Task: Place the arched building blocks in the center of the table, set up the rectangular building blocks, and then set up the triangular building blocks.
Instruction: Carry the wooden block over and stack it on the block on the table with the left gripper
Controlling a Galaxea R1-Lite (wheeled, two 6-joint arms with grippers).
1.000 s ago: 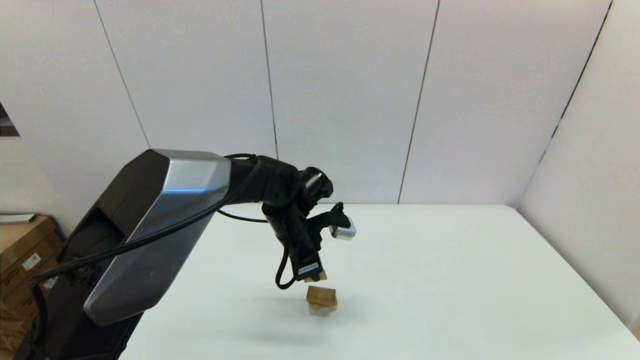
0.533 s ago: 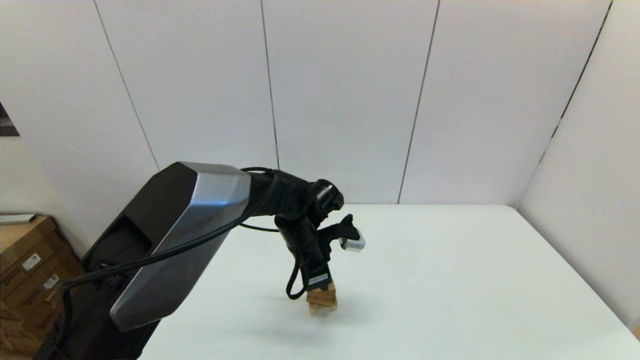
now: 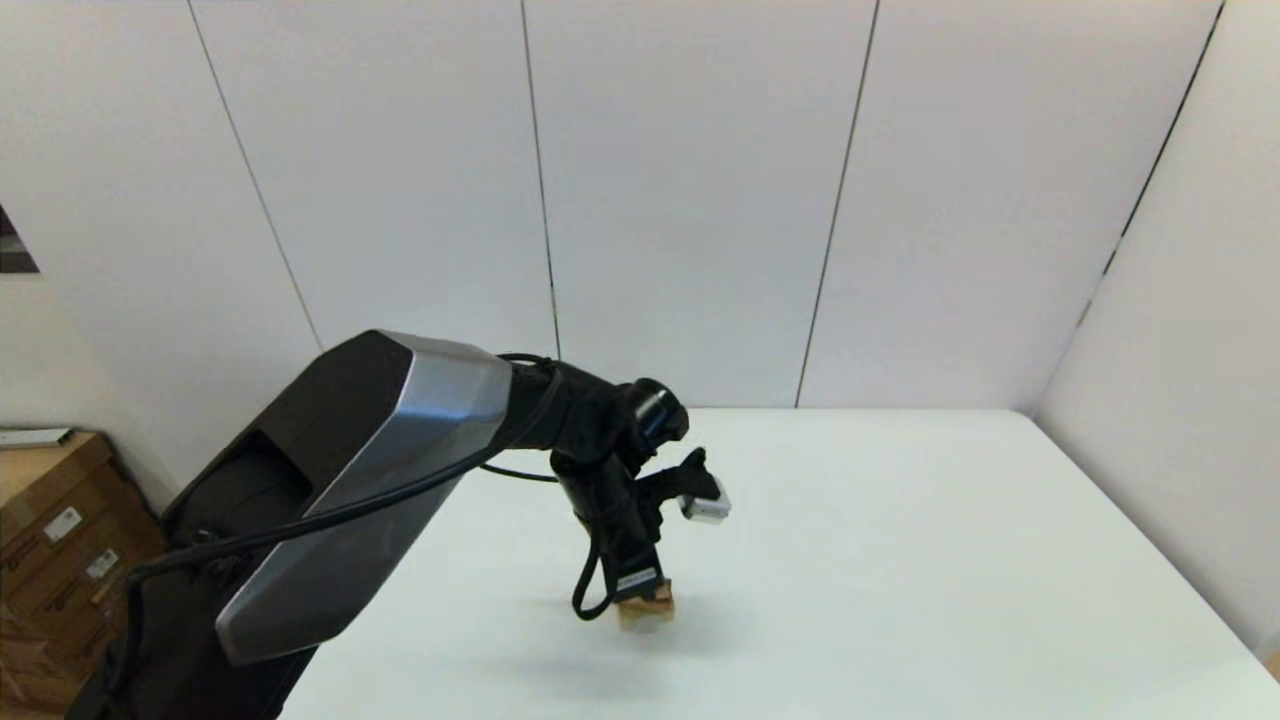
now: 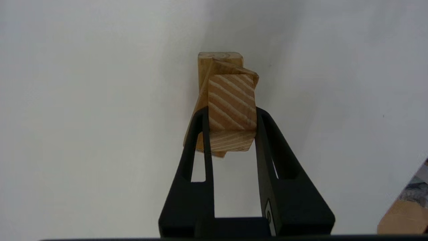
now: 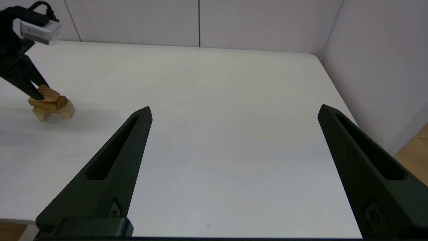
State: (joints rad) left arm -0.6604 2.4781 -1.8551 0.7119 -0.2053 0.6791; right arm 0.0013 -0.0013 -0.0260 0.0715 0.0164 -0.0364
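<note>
I am watching the left gripper point(image 4: 231, 124) clamping its jaws on the triangular building blocks point(image 4: 232, 107): in the left wrist view the two black fingers point(image 4: 203, 134) are pressing against opposite sides of the small striped wedge, which is filling the gap between them. The wedge is sitting on top of the stack, touching the wood below it. Directly beneath it the rectangular building blocks point(image 4: 204, 83) are lying across the arched building blocks point(image 4: 220, 58), whose end is peeking out past the wedge. From the right wrist view I am seeing the same pile from the side: the wedge point(image 5: 46, 91) on top under the left gripper point(image 5: 37, 94), the oblong bar point(image 5: 50, 102) under it, and the arch point(image 5: 55, 112) at the bottom resting on the surface point(image 5: 214, 127), with its notch facing down.

In the head view the left gripper point(image 3: 640, 590) is pointing down at the stack point(image 3: 648, 608), which is standing near the middle of the surface point(image 3: 900, 560), slightly toward my left. The arm is covering most of the blocks here, so I cannot tell them apart in this view.

The right gripper point(image 5: 234, 140) is hanging idle over the surface's right part, well apart from the stack, its jaws spread wide with nothing between them.
</note>
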